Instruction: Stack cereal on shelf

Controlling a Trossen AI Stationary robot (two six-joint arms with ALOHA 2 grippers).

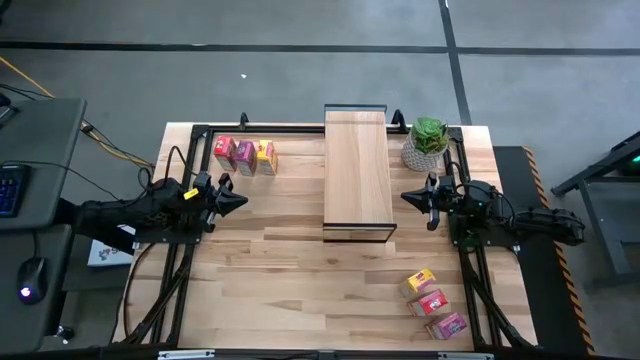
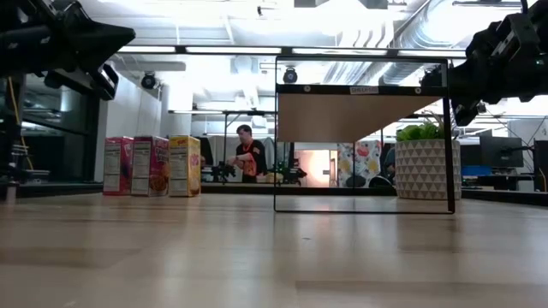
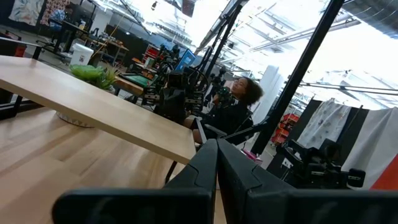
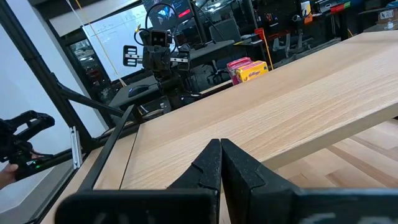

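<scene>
Small cereal boxes [image 1: 244, 156], seemingly red, pink, yellow

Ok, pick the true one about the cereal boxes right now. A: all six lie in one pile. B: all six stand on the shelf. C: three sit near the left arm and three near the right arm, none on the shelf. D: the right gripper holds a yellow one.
C: the high view shows three cereal boxes by the left arm, three more by the right arm, and the shelf board bare.

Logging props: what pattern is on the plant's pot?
White pot with a raised triangle pattern, clearest in the low view.
</scene>
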